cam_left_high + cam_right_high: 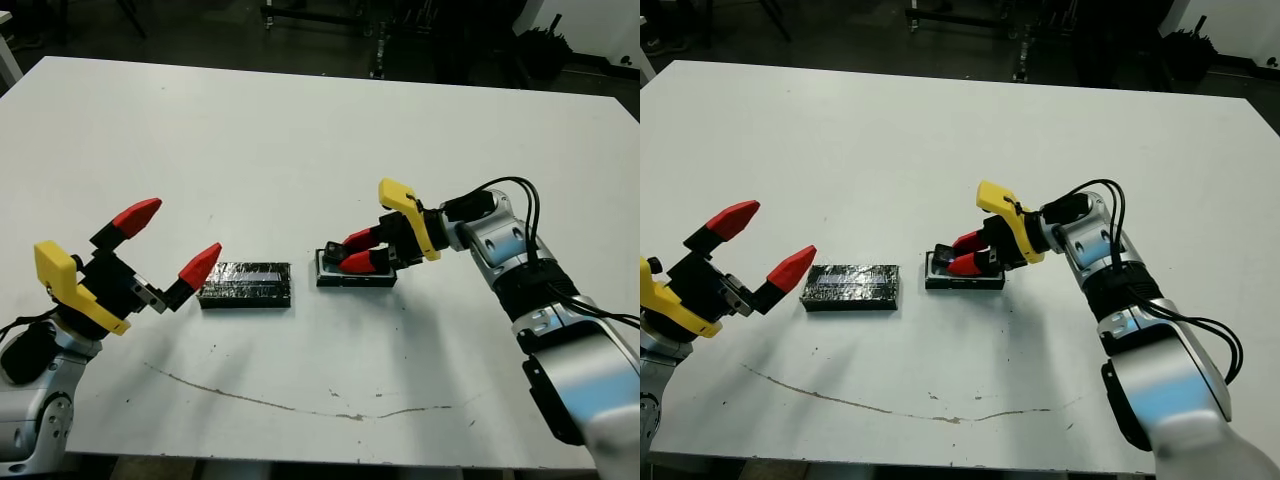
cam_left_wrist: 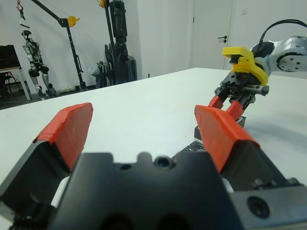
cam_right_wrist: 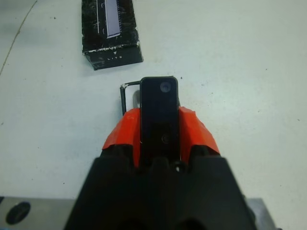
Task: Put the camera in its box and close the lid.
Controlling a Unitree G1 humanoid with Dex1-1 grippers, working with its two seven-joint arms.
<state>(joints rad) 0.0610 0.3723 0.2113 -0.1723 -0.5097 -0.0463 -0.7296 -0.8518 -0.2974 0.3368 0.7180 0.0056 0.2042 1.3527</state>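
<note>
The camera point(image 3: 159, 112) is held between the red fingers of the right pincer point(image 1: 358, 256), which is clamped on its long sides, directly over the box point(image 1: 354, 272). The grip leaves the forward end free, judged so that it can be lowered into the tray first. Whether the camera already touches the lining cannot be told. The lid point(image 1: 245, 283) lies flat on the tabletop point(image 1: 300, 130) just beside the box. The left pincer point(image 1: 168, 248) is spread wide and empty, near the lid's outer end, apparently poised for the closing step.
</note>
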